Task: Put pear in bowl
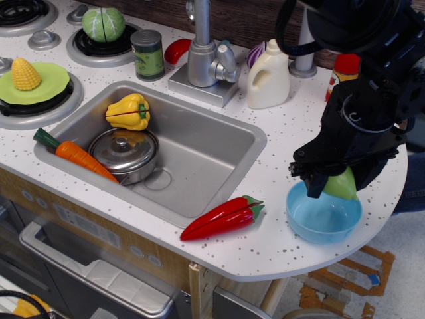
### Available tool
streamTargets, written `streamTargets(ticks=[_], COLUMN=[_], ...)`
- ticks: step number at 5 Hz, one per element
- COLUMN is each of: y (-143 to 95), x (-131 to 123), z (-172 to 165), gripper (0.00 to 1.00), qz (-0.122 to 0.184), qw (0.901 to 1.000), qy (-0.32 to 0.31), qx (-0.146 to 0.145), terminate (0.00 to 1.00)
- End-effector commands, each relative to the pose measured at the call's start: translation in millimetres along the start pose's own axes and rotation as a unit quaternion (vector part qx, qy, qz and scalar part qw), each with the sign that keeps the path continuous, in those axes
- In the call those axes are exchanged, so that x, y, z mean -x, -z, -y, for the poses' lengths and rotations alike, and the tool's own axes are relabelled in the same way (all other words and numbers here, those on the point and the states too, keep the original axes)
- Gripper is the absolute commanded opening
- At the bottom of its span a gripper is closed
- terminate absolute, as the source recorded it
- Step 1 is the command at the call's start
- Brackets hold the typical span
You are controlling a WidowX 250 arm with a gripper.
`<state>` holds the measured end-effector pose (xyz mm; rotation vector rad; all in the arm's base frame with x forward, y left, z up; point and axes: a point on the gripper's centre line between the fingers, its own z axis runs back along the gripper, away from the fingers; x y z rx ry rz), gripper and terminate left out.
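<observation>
The pale-green pear (pixel 342 185) is held in my black gripper (pixel 339 179), which is shut on it. The gripper hangs just above the far rim of the light-blue bowl (pixel 319 219), which stands on the counter at the front right. The pear's lower edge is over the bowl's inside, near its back rim. The gripper's body hides the upper part of the pear and the back of the bowl.
A red pepper (pixel 222 216) lies left of the bowl. The steel sink (pixel 206 153) holds a lidded pot (pixel 125 151), a yellow pepper (pixel 129 111) and a carrot (pixel 74 154). A white jug (pixel 269 74), a red-capped bottle (pixel 344 68) and the tap (pixel 202 53) stand behind. The counter edge is close on the right.
</observation>
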<state>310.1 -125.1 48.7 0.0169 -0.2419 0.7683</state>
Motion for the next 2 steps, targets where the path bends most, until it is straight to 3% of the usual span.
streamTargets(ticks=[1,2], y=[-17.7,-17.7], x=[-4.4,-4.4], z=[7.4,7.4], gripper=[1.00,1.00], qz=[0.012,0.012], qw=[0.9995,0.9995], qy=[-0.011,-0.011], qx=[0.029,0.029], terminate=[0.00,1.00])
